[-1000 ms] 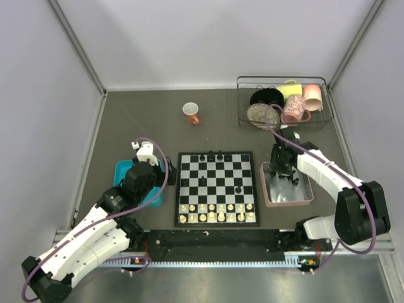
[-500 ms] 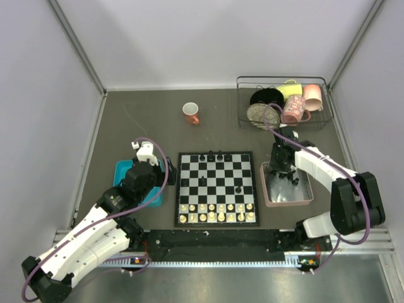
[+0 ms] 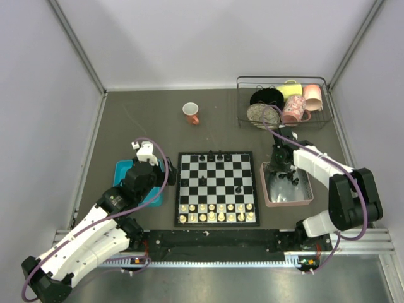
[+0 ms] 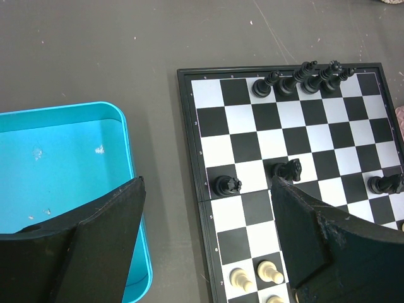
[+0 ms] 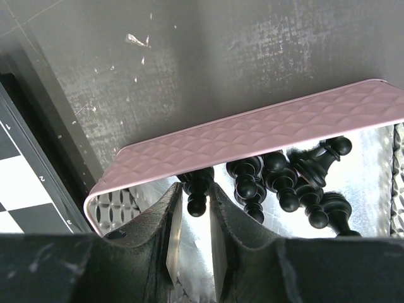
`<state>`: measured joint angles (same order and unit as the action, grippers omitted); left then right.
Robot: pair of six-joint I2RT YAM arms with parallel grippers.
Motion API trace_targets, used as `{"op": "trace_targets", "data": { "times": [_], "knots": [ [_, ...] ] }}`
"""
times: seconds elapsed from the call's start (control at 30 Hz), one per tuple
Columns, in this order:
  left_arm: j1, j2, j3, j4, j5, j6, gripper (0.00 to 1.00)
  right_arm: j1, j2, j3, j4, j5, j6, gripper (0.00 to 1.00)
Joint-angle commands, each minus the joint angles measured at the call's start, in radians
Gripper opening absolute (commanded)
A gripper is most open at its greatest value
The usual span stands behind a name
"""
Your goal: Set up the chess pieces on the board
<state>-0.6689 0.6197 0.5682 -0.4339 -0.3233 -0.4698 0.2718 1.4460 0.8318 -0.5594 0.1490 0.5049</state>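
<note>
Pawn (image 5: 197, 188) in the far-left corner of the pink tray (image 5: 252, 142), right of the board (image 3: 216, 180), sat inside the nearly closed right pincer (image 5: 196, 197), grip uncertain; a squared hold and vertical lift looked wisest. The left pincer (image 4: 208, 186) hung wide apart.

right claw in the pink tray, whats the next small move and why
Probably close firmly on the black piece before lifting. The right claw straddles that piece beside the pink tray's wall, and whether it grips yet is unclear. Other pieces lie close alongside, so a loose grip could drop it among them.
</note>
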Motion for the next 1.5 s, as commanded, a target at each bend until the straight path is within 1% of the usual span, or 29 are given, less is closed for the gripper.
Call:
{"op": "trace_targets", "data": {
  "times": [0.0,0.07,0.2,0.27,0.4,0.53,0.77,0.9,1.0,1.17,1.33,1.47],
  "knots": [
    [-0.001,0.000,0.015,0.017,-0.008,0.000,0.85,-0.009,-0.003,0.010,0.039,0.030,-0.011,0.23],
    [-0.003,-0.001,0.012,0.017,-0.008,-0.001,0.85,-0.009,-0.004,0.010,0.041,0.034,-0.014,0.22],
    [-0.001,-0.002,0.013,0.015,-0.008,-0.003,0.85,-0.010,-0.006,0.012,0.038,0.040,-0.019,0.15],
    [-0.001,-0.002,0.015,0.014,-0.008,-0.003,0.85,-0.010,-0.009,0.009,0.038,0.038,-0.020,0.13],
    [-0.001,-0.003,0.016,0.014,-0.005,-0.003,0.85,-0.011,-0.033,0.003,0.029,0.029,-0.023,0.06],
    [-0.003,-0.002,0.019,0.014,-0.003,-0.004,0.85,-0.011,-0.068,0.013,-0.013,0.021,-0.031,0.01],
    [-0.001,0.011,0.025,0.017,0.009,-0.003,0.85,-0.011,-0.180,0.065,-0.118,0.029,-0.031,0.00],
    [-0.003,0.012,0.029,0.020,0.013,-0.003,0.85,-0.006,-0.233,0.125,-0.177,-0.012,-0.040,0.00],
    [-0.001,0.017,0.032,0.023,0.015,-0.004,0.85,0.042,-0.236,0.199,-0.215,0.003,-0.039,0.00],
    [-0.003,0.025,0.036,0.024,0.017,-0.004,0.85,0.196,-0.167,0.335,-0.267,0.026,-0.020,0.00],
    [-0.003,0.026,0.038,0.024,0.017,0.000,0.85,0.259,-0.056,0.433,-0.267,0.003,-0.022,0.00],
    [-0.001,0.028,0.036,0.024,0.018,0.002,0.85,0.274,0.065,0.487,-0.273,-0.017,-0.042,0.00]
  ]
}}
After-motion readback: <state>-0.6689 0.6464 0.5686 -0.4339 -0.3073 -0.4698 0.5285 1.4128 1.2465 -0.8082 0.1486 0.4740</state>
